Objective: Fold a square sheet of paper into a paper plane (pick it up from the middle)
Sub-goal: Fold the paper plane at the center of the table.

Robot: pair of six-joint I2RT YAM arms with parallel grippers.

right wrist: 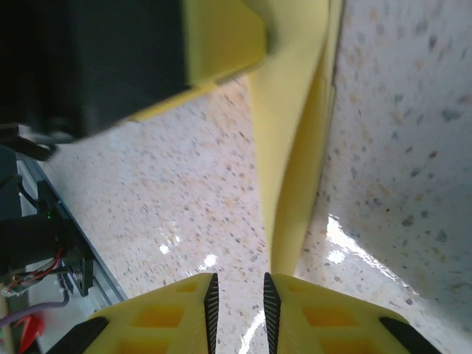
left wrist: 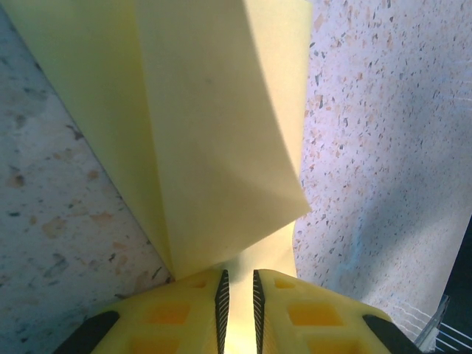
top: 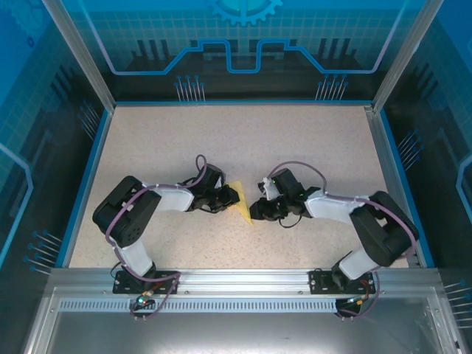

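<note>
Tabletop (top: 243,140): beige, speckled.
Blue edging (top: 236,102): along the tabletop's far and side borders.
Aluminium rail (top: 243,276): along the tabletop's near edge.
Transparent panel (top: 243,44), blue circuit graphic: upright behind the tabletop's far edge.

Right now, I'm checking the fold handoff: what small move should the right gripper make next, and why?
Probably move the right gripper a little further in, toward the paper. Its jaws stand slightly apart with bare table between them, the folded paper ends beside one finger rather than in the gap, and the left gripper stands slightly open over the paper.
</note>
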